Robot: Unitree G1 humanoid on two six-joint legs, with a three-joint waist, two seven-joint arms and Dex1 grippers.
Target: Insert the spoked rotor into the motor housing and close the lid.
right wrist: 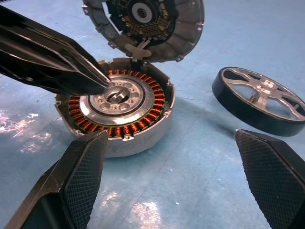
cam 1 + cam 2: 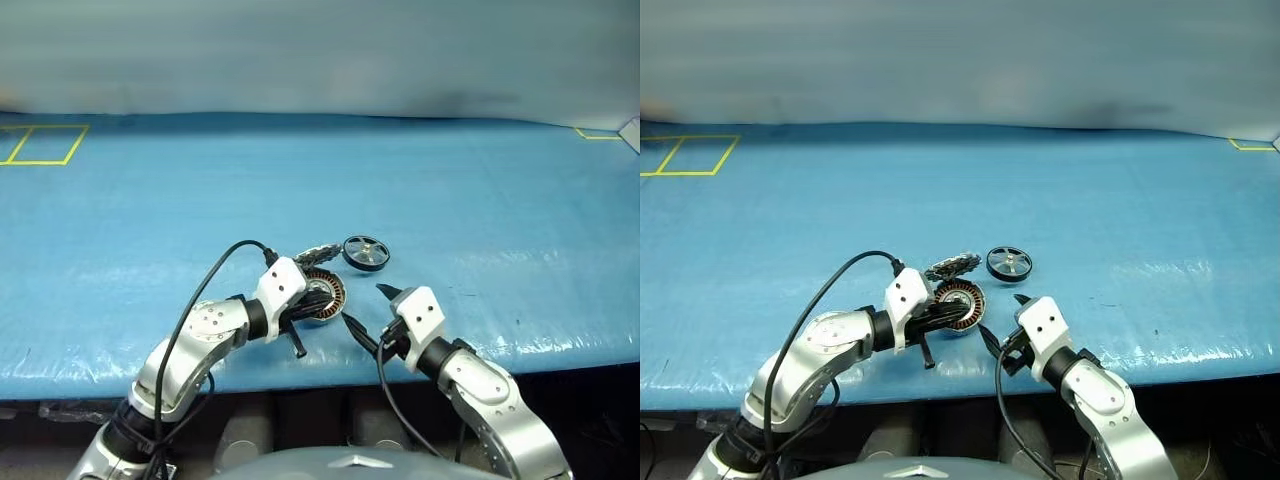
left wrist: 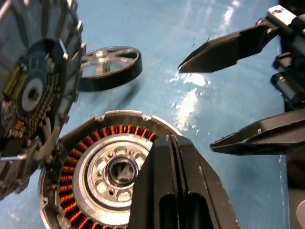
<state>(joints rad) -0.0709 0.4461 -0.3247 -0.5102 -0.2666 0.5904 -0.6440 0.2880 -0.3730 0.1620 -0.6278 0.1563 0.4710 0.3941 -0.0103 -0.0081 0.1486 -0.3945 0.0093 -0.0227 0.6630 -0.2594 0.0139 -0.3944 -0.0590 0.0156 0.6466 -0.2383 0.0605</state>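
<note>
Nearest the camera, low and right of centre in the left eye view, the right end effector (image 2: 366,312) stands with its two black fingers spread wide and nothing between them; it holds no part. In the right wrist view its textured pads (image 1: 86,171) sit apart, short of the housing, over bare blue surface.

Just left of it, the left end effector (image 1: 95,80) is closed, fingers pressed together into a single point. That point lies over the silver centre of the motor housing (image 1: 119,112); contact cannot be confirmed. No part is gripped.

The motor housing rests on the blue worktop (image 2: 480,200), lower centre of the frame, open side up, coppery windings exposed around the silver hub. No rotor is seated in it.

The lid (image 1: 157,24) stands raised on the hinge at the housing's far rim, tilted back, its ribbed inner face towards the camera.

Beyond and to the right, the spoked rotor (image 2: 365,252) lies tilted on the worktop, near the housing but clear of it, and clear of both end effectors.

Yellow tape markings (image 2: 40,145) show at the far upper left of the frame.
</note>
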